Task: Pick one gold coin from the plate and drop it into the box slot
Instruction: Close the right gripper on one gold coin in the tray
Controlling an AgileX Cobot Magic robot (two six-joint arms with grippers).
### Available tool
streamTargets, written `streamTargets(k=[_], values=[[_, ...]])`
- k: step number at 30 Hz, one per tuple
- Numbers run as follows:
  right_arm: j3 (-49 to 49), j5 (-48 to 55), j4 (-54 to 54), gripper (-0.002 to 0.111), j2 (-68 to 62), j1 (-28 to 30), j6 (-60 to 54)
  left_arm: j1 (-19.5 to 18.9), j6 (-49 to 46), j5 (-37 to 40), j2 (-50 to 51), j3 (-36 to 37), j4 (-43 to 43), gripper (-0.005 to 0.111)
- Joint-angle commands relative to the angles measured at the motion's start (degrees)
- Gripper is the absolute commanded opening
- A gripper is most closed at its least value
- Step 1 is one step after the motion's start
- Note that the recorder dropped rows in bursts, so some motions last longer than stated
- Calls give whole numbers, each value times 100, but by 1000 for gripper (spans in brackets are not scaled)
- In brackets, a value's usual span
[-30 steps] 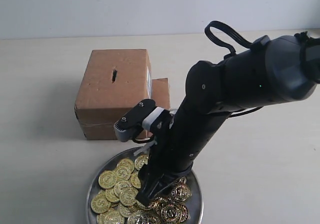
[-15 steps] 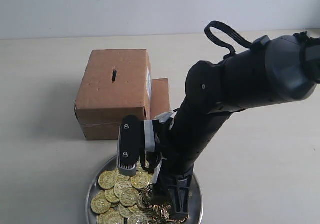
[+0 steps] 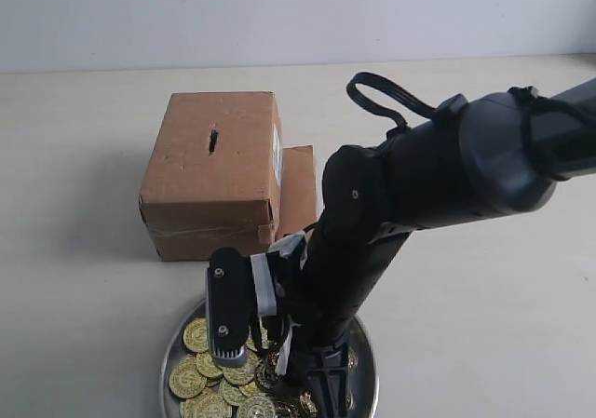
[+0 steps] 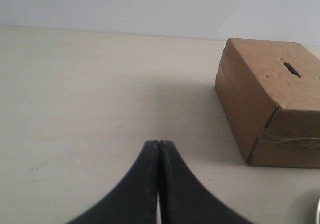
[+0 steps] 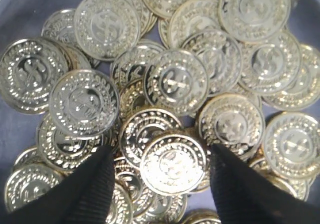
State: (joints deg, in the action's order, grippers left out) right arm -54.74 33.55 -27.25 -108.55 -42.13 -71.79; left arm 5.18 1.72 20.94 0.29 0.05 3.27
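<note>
The silver plate (image 3: 173, 345) sits at the front edge of the exterior view, heaped with gold coins (image 3: 195, 336). My right gripper (image 3: 315, 395) reaches down into the pile. In the right wrist view the right gripper (image 5: 161, 156) is open, its black fingers (image 5: 95, 184) straddling one coin (image 5: 173, 163) that lies on top of the heap. The brown cardboard box (image 3: 211, 171) stands behind the plate, its dark slot (image 3: 213, 141) on top. The left gripper (image 4: 158, 145) is shut and empty over bare table, with the box (image 4: 270, 99) and slot (image 4: 292, 69) off to one side.
A loose cardboard flap (image 3: 298, 188) leans against the box's right side, near the white label (image 3: 277, 152). The right arm's bulky black body (image 3: 438, 171) hangs over the plate and hides part of it. Pale tabletop (image 3: 74, 306) surrounds the box and plate.
The right arm has lowered, its wrist turning, and the gripper has sunk deeper among the coins. The box and plate have not moved.
</note>
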Motion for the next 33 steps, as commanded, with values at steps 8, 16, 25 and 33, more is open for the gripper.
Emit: streamTargets(k=[8,16,25,33], values=[[-49,-212,284,50,-22,-51,168,0,-5,-73,-29,-5,40,0],[-49,-203,431,46,-22,-51,318,0,-5,-73,-29,-5,40,0],[-49,-203,664,45,-22,-51,792,0,-5,-73,-29,-5,40,0],[-49,-183,677,45,-22,-51,1125,0,-5,-73,-29,-5,40,0]])
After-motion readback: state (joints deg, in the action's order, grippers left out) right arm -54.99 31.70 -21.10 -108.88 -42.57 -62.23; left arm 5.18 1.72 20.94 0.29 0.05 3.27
